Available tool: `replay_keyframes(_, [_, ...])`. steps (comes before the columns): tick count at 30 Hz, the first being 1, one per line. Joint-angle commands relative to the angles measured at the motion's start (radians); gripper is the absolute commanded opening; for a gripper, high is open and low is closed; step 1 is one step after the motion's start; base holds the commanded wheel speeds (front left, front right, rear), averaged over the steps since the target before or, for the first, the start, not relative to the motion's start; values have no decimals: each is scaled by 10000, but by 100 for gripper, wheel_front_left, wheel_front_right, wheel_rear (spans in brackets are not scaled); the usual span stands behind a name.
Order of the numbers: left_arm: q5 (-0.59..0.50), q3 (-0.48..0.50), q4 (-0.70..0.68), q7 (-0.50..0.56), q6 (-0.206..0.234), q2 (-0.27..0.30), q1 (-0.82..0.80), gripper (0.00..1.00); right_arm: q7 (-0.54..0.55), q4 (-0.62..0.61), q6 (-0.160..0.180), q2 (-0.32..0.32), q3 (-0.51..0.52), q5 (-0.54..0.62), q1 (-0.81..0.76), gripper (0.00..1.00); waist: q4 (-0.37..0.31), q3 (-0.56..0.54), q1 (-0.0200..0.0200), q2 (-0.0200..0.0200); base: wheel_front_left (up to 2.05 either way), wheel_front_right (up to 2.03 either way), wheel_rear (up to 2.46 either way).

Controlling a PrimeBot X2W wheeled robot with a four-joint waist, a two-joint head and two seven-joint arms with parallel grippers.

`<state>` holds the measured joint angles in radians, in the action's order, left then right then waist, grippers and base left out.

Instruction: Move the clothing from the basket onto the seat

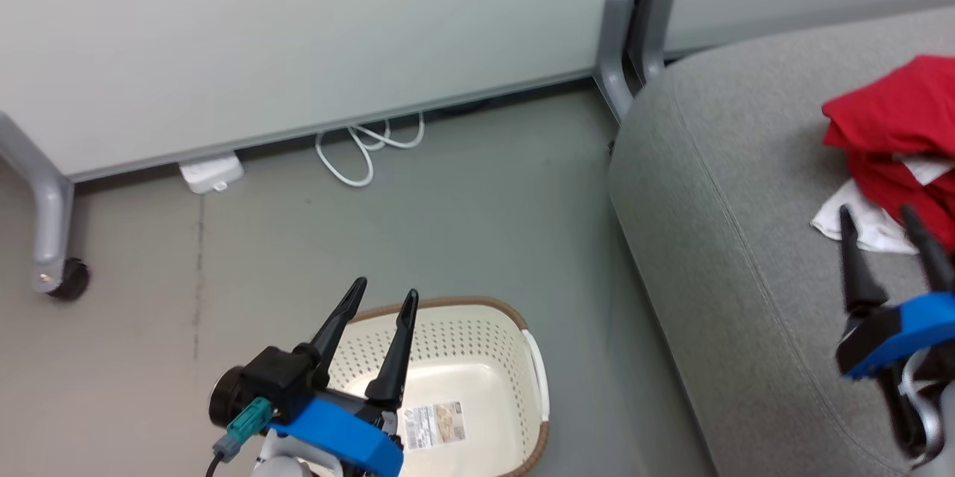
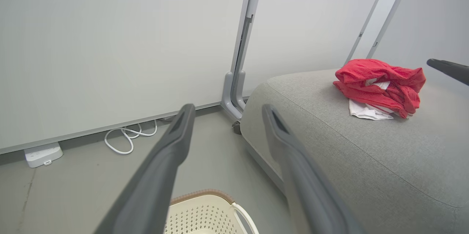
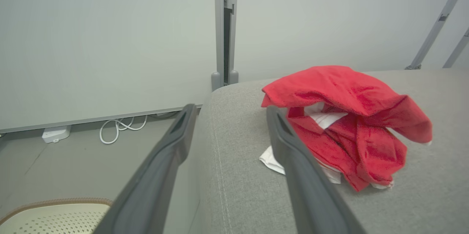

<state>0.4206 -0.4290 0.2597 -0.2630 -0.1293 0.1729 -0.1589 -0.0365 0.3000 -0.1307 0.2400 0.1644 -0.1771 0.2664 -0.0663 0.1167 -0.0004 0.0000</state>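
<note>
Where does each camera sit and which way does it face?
Head view: on the head, facing forward and down at basket, seat, clothing; left end effector lower left, right end effector lower right.
Left wrist view: left wrist, above the basket, facing wall and seat; own fingers rise from bottom.
Right wrist view: right wrist, at the seat's edge, facing the clothing; own fingers.
Shared: all three show clothing on the seat.

No legible text, just illegibly small print on the label sticker (image 1: 434, 425) inside the basket (image 1: 466, 335)
</note>
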Motion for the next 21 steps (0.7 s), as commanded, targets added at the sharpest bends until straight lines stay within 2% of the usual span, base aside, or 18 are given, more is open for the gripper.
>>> replay_keyframes(1, [11,136,32,-26,-18,18,225,100,37,-274,-1,-162,-152,-50,-451,100,508,-632,4,0,0,0,0])
replay_keyframes(13, [90,1302,371,-26,-18,180,765,100,-116,-1839,-1,-1339,-905,388,-2179,100,1328,-1198,4,0,0,0,0])
replay_keyframes(21, [160,1957,671,-26,-18,114,980,100,-297,-1974,-1,-1740,-1235,478,-2699,100,1457,-1342,4,0,0,0,0])
